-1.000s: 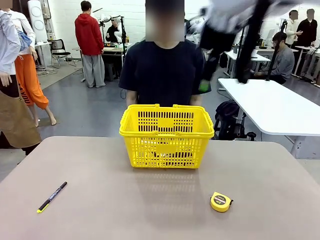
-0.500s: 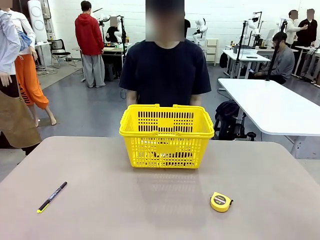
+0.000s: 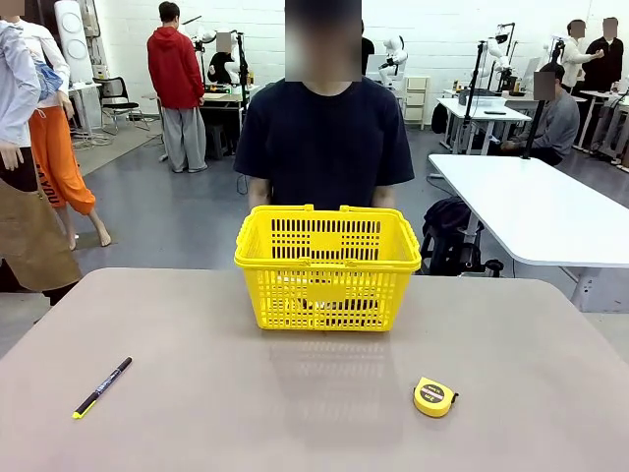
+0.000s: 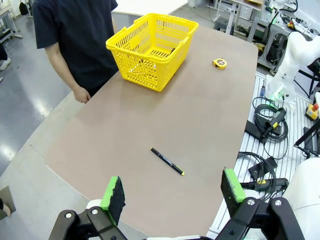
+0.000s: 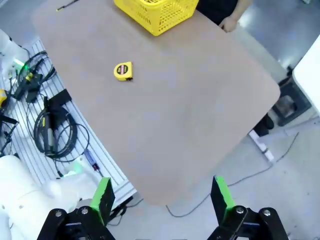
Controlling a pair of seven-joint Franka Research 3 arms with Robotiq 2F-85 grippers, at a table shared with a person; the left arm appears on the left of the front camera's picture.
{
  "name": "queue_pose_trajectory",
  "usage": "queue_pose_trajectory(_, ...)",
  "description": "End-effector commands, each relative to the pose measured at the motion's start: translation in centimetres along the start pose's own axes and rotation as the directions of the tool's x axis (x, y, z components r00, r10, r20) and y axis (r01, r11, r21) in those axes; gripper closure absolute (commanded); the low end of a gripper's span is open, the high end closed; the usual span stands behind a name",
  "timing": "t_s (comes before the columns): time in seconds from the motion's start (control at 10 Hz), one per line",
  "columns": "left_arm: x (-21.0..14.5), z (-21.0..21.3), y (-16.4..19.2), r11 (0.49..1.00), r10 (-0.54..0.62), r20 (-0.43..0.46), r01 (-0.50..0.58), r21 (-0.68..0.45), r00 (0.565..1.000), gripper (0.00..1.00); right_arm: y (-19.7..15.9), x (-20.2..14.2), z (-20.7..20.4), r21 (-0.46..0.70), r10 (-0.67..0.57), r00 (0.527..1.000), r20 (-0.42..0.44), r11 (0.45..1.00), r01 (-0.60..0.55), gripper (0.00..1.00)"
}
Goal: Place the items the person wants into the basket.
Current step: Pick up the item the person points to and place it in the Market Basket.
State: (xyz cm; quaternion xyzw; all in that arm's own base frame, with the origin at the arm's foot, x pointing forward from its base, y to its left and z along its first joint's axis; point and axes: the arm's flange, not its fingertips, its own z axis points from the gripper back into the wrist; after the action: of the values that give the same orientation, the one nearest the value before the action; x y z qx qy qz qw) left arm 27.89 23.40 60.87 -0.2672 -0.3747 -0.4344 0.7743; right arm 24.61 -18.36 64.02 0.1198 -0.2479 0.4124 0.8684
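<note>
One basket (image 3: 327, 267), one pen (image 3: 102, 386) and one tape measure (image 3: 433, 396) are counted; left gripper (image 4: 172, 192) and right gripper (image 5: 161, 196) are spread, nothing grasped

Basket (image 3: 327, 265) contents behind lattice; basket (image 5: 157, 14) top in full view

No print can be read: the tape measure (image 3: 434, 396) label and the pen (image 3: 101, 386) barrel markings are too small to make out
</note>
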Motion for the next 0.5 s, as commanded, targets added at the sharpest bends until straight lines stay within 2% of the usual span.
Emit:
queue_pose_trajectory(0.0,-0.13,0.10,-0.08,1.000,-0.020,0.017,0.020,-0.002,1.000,0.00,1.00,-1.13,0.22,-0.006,-0.005,1.000,0.008,1.000,0.006,0.00)
queue_pose_trajectory(0.4,-0.13,0.10,-0.08,1.000,-0.020,0.017,0.020,-0.002,1.000,0.00,0.13,-0.63,0.57,-0.007,-0.022,1.000,-0.003,1.000,0.022,0.00)
